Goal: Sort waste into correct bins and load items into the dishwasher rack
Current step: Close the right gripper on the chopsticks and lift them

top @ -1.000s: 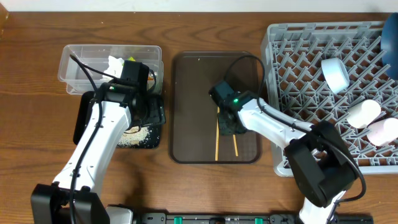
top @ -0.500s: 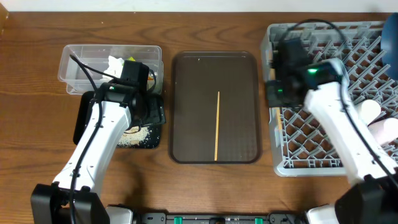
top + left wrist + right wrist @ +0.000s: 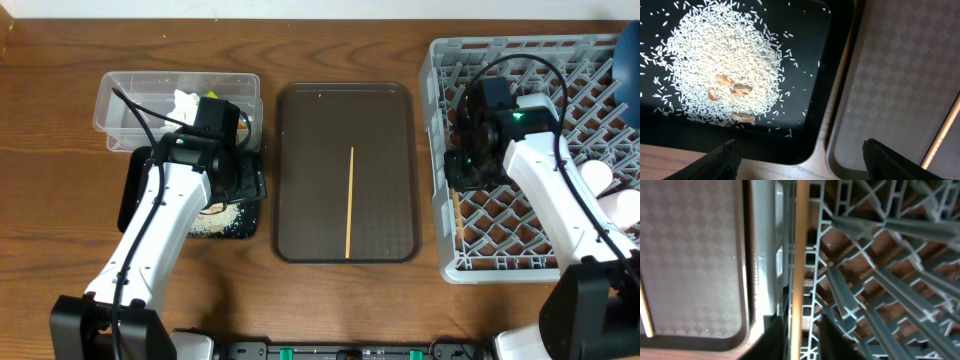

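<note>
The right end effector [image 3: 802, 337] hovers low over the left rim of the dishwasher rack [image 3: 520, 42]. Its fingers are parted just a little, and one chopstick [image 3: 800, 255] runs straight between them. A sliver of gap shows beside the stick, so nothing is pinched. That stick lies along the rack's outer lattice, just inside the grey wall beneath the end effector. Off to its left sits the brown serving tray [image 3: 310, 150], and on it the second chopstick [image 3: 349, 203] lies lengthwise, well apart from the fingers.

Now the other arm: the left end effector [image 3: 810, 159] hangs with its fingers spread wide, holding nothing. Right under it is the black tray [image 3: 805, 30], with a heap of rice [image 3: 720, 60] and a few brown scraps in the pile. Ahead of it is the clear tub [image 3: 125, 105], with the crumpled tissue [image 3: 186, 102] inside.
</note>
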`<state>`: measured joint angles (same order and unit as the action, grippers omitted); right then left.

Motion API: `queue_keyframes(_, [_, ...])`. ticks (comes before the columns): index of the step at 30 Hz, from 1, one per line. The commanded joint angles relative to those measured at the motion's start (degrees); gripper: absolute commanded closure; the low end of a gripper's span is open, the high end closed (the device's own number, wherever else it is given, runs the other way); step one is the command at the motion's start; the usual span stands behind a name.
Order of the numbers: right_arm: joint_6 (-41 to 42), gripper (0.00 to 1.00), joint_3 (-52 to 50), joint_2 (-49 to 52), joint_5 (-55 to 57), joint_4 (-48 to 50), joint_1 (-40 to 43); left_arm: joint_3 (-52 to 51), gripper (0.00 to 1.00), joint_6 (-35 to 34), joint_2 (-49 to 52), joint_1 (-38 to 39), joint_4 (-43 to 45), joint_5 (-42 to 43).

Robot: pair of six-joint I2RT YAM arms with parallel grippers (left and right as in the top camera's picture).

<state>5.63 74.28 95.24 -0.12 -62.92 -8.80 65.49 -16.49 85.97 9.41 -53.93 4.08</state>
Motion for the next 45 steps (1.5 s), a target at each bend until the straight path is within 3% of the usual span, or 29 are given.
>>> queue_keyframes(1, [-0.6, 0.69, 0.4, -0.1, -0.4, 0.3, -0.1, 0.4, 0.19, -0.3, -0.6, -0.2, -0.2, -0.7])
queue_keyframes(10, [-0.6, 0.55, 9.6, -4.0, -6.2, 2.6, -1.1, 0.4, 0.19, -0.3, -0.6, -0.2, -0.2, -0.7])
queue_keyframes(14, [-0.5, 0.52, 9.8, -3.8, -12.6, 7.4, -4.9, 0.4, 0.19, -0.3, -0.6, -0.2, -0.2, -0.7])
queue_keyframes(21, [2.7, 0.46, 8.9, 1.6, -12.1, 9.2, -13.7, 0.4, 0.19, -0.3, -0.6, -0.2, -0.2, -0.7])
queue_keyframes(36, [19.8, 0.5, 8.9, 20.0, -4.0, 9.5, -28.4, 0.4, 0.19, -0.3, -0.6, -0.2, -0.2, -0.7])
queue_keyframes(45, [23.1, 0.7, 8.9, 26.2, -2.9, 9.0, -29.6, 0.4, 0.19, -0.3, -0.6, -0.2, -0.2, -0.7])
